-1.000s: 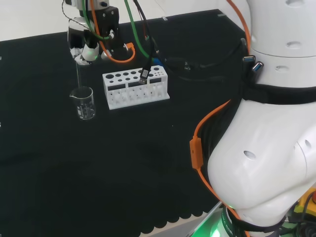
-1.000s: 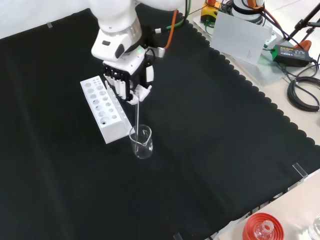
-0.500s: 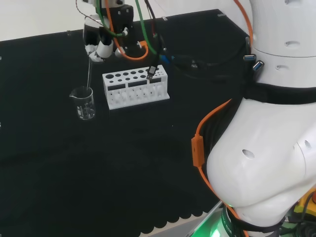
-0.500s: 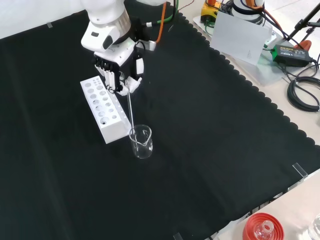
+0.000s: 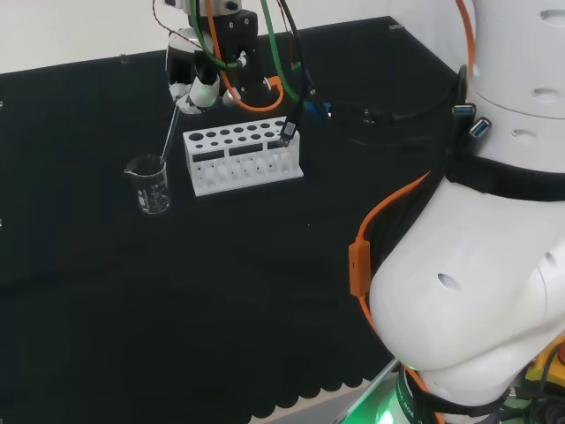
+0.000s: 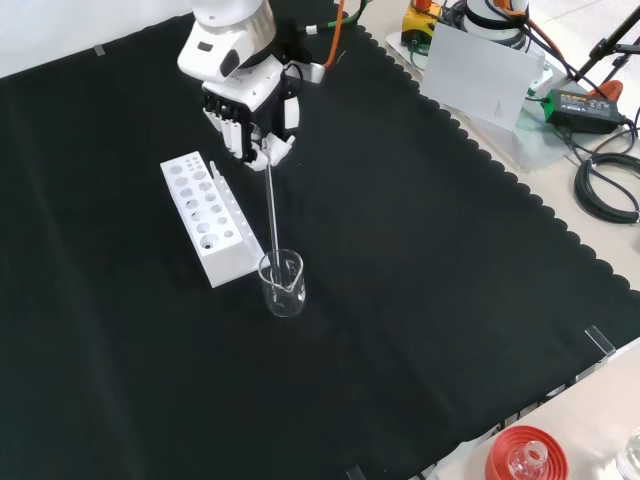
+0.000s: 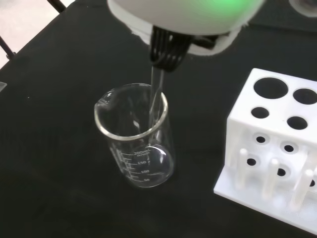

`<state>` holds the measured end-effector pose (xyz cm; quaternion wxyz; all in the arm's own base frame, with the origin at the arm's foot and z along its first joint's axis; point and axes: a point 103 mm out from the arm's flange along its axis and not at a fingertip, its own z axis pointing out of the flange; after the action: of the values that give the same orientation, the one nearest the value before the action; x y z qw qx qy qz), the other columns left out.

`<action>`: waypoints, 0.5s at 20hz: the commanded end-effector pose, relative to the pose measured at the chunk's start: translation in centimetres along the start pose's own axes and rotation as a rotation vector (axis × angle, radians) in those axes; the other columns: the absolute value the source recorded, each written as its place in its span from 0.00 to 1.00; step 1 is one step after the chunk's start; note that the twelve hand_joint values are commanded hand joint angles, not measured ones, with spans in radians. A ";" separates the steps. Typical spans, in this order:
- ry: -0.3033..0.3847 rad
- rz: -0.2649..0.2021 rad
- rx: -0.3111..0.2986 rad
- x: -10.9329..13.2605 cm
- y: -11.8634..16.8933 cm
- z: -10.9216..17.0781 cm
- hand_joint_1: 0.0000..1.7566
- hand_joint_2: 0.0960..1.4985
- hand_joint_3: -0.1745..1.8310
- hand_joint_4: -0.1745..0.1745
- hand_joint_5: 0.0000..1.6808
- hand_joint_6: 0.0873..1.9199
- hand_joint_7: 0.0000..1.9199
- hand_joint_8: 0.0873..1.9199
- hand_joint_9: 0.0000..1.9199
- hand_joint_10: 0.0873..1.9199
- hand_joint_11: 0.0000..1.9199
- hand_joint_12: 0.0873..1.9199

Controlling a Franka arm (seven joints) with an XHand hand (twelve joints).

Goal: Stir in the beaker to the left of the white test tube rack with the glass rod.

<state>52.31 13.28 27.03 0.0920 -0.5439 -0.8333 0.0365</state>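
Since the earlier frames the hand (image 6: 250,112) has swung toward the rack side, tilting the glass rod (image 6: 272,215) it pinches. The rod tip sits inside the beaker (image 6: 282,284), just beside the white test tube rack (image 6: 205,217). Stirring is under way; next, circle the tip without tipping the beaker.

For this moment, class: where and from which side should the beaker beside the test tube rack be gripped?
Grip the beaker round its straight glass wall, below the rim, coming from its side away from the white test tube rack. From above, the glass rod, held by the hand, leans into its mouth.
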 end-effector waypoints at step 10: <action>-0.043 -0.073 0.025 7.0 1.6 0.9 0.75 0.36 0.50 0.00 0.71 0.42 0.65 0.41 0.93 0.13 0.87 0.26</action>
<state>50.77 18.41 27.37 0.0817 -0.5219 -0.8477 0.0474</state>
